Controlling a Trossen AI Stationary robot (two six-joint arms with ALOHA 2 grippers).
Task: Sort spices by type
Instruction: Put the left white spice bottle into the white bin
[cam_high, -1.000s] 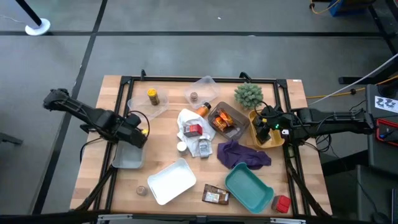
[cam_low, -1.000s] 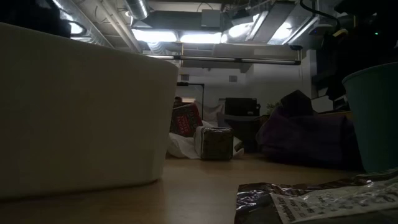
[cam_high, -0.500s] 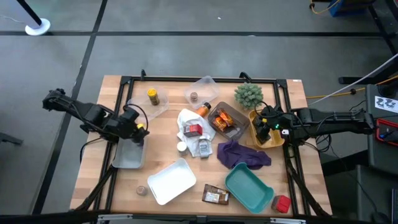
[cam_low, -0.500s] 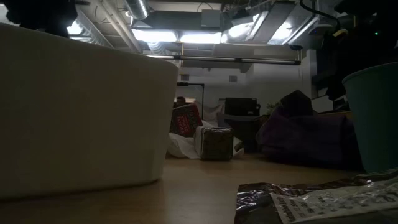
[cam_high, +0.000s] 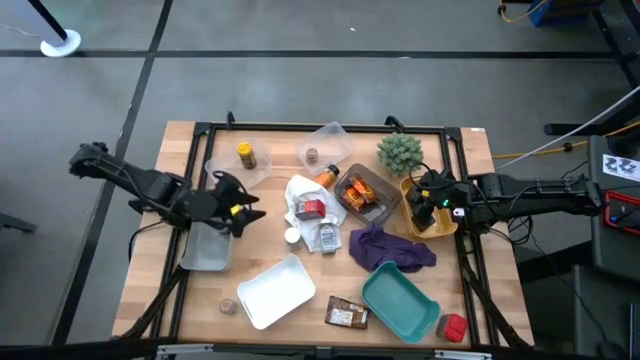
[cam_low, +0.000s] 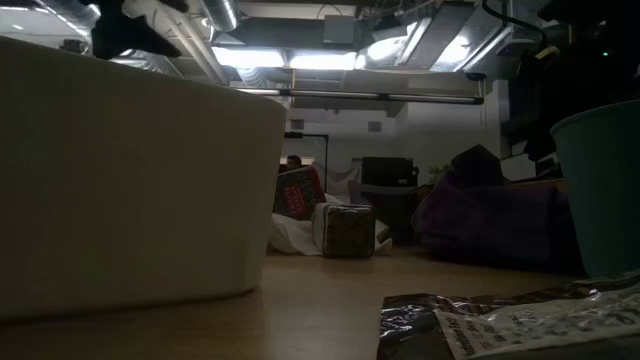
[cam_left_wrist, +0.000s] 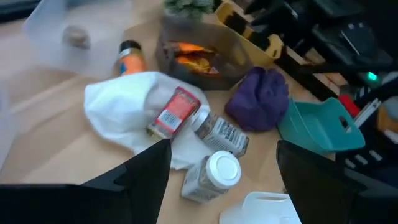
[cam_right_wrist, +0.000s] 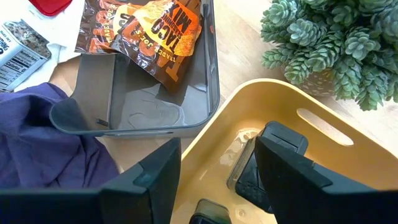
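Packets (cam_high: 358, 193) in tray (cam_high: 385, 200) mid-table; box (cam_high: 309, 208), jars (cam_high: 322, 238) on cloth (cam_high: 296, 192) left of tray.

This looks like a robotics lab or workshop rather than a home. A wooden table (cam_high: 330, 250) in a black metal frame stands on a bare grey floor (cam_high: 300, 90) marked with dark lines, cables (cam_high: 540, 150) trailing beside it. Level across the table, exposed ducts and strip lights (cam_low: 330, 55) hang overhead, though that room is dim.
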